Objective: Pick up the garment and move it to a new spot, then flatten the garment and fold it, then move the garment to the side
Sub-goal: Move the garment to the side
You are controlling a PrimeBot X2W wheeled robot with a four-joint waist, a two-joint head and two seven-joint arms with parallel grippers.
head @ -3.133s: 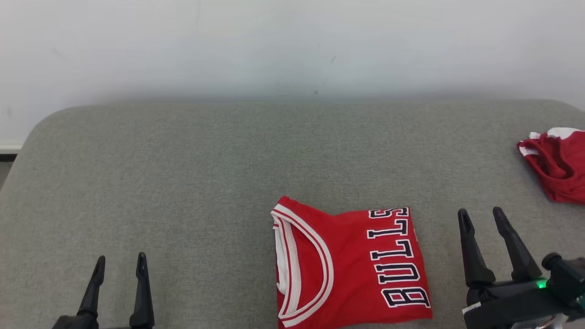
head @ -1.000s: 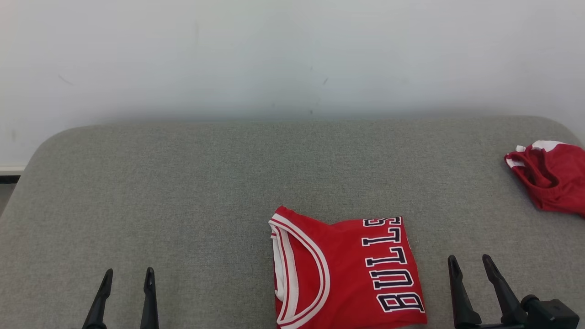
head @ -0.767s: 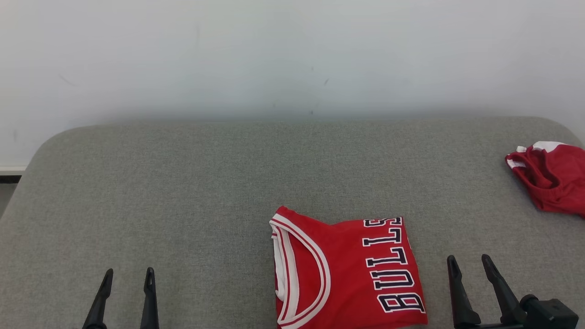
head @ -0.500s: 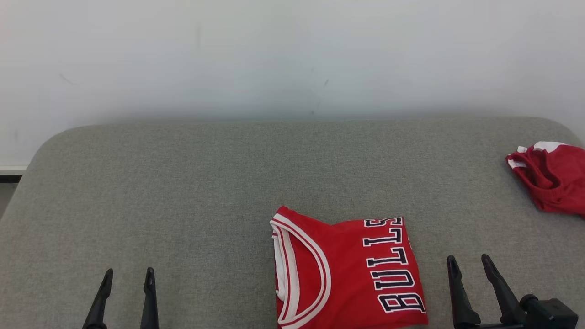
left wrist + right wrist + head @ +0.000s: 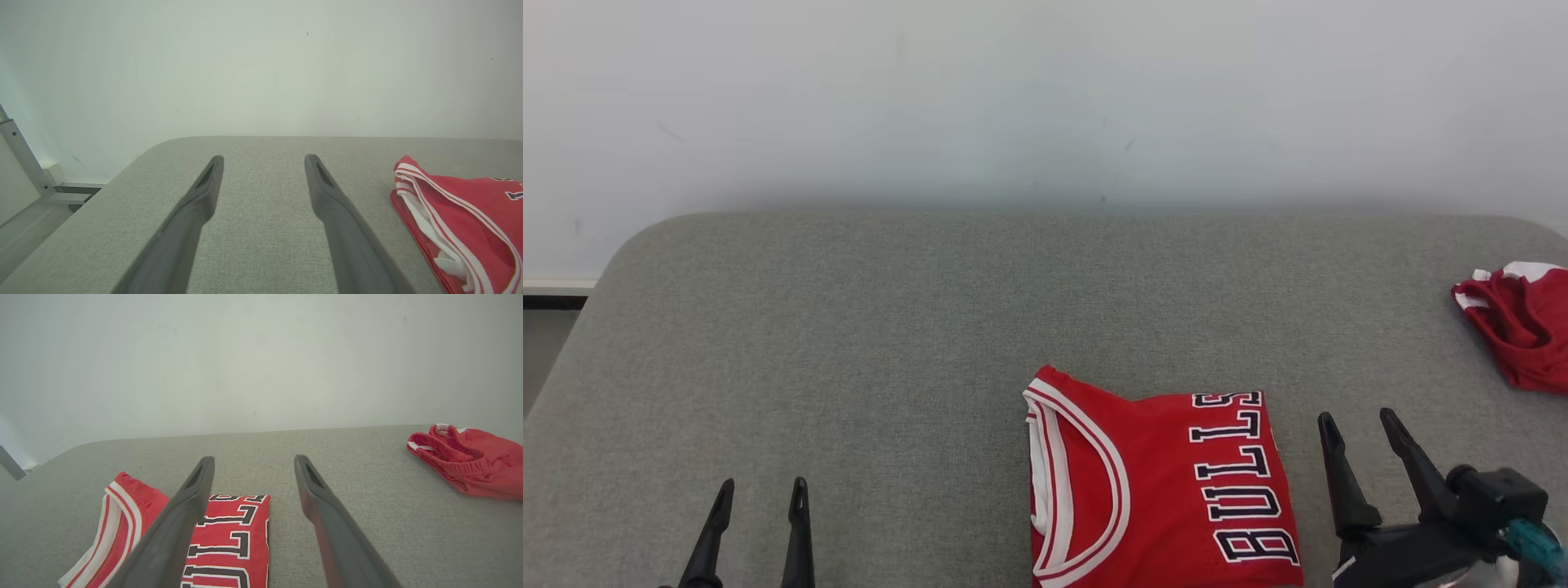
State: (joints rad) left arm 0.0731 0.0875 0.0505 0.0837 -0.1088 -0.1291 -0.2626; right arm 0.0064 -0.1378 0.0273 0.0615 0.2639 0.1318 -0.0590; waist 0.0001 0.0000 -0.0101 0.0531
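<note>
Neatly folded, the red jersey [image 5: 1168, 490] lies flat on the grey bench [image 5: 849, 343] at the lower centre of the head view, with its collar to the left and its BULLS lettering to the right. The right gripper [image 5: 1357, 418] stands just beside it at lower right, fingers apart and empty. The left gripper [image 5: 763, 486], at lower left and well apart from the jersey, is likewise spread. A crumpled red cloth [image 5: 1519, 327] sits at the right edge.
</note>
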